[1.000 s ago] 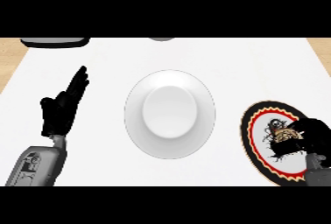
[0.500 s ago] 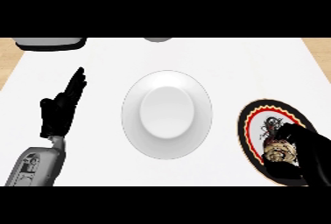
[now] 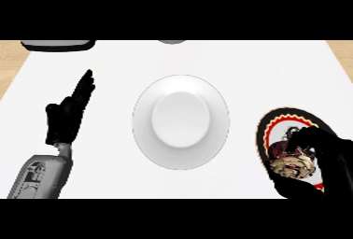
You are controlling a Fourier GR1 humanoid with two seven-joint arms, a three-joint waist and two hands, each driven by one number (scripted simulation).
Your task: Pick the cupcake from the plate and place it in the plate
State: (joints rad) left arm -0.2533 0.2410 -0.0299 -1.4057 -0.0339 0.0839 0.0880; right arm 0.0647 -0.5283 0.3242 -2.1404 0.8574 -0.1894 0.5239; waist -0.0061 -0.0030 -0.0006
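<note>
While the right hand (image 3: 324, 161) curls over the cupcake (image 3: 291, 164) above the patterned plate (image 3: 276, 122) at lower right, the lift is the step in hand.

Head view: its fingers look clamped round the cupcake, though the hand hides part of it. A good lift goes straight up clear of the rim, then across to the white plate (image 3: 180, 84) at centre. The left hand (image 3: 67, 116), fingers straight, rests at middle left.
</note>
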